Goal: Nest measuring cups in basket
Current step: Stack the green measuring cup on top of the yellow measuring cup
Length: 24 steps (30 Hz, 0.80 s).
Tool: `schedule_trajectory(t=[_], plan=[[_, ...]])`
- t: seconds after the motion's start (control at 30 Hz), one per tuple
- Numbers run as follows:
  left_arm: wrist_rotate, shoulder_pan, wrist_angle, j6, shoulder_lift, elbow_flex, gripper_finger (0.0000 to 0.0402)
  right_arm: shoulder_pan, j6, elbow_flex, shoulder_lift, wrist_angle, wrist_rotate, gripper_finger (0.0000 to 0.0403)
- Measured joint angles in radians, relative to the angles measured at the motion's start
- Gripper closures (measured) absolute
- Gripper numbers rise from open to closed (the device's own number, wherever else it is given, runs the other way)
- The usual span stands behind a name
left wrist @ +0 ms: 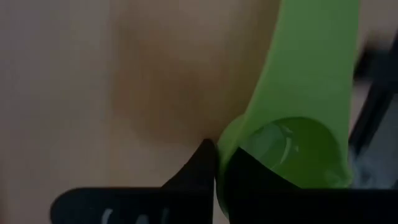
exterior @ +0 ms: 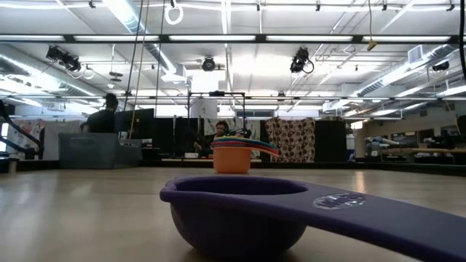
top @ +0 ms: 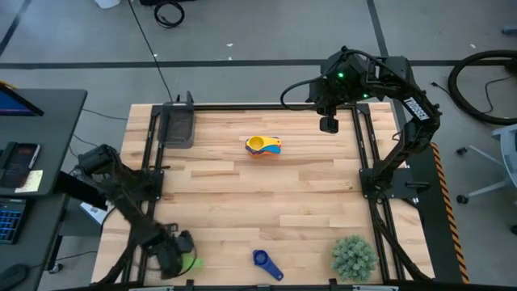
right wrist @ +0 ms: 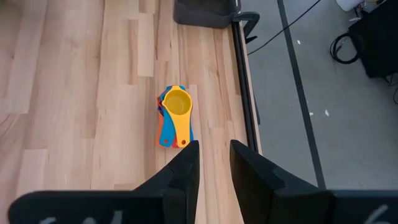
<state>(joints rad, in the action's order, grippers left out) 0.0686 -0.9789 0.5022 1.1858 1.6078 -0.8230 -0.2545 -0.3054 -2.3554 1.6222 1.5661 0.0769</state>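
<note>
Your table [top: 266, 218] carries a dark basket [top: 178, 127] at its far left corner and a spiky plant ball [top: 354, 257] at the near right. Your right end effector [right wrist: 213, 163] hangs released over the far right edge. Your left end effector [top: 179, 257], at the near left corner, is clenched on the rim of the green cup [left wrist: 298, 124]. A nested stack of cups [top: 263, 145], yellow on top, lies mid-table; the dark blue cup [top: 266, 263] lies alone near the front edge.
</note>
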Motion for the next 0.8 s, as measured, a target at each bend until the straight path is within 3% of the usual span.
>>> schedule_trajectory(t=[0.2, 0.4, 0.8], plan=[[0.003, 0.180, 0.054, -0.039, -0.083, 0.000, 0.0387, -0.003, -0.010, 0.000, 0.000, 0.005, 0.008, 0.0309], [0.000, 0.461, 0.114, -0.123, -0.211, -0.033, 0.0387, -0.004, -0.035, 0.000, 0.000, 0.005, 0.027, 0.0309], [-0.020, 1.056, 0.509, -0.708, -0.196, -0.492, 0.0387, -0.050, -0.109, 0.000, 0.000, 0.003, 0.089, 0.0309]])
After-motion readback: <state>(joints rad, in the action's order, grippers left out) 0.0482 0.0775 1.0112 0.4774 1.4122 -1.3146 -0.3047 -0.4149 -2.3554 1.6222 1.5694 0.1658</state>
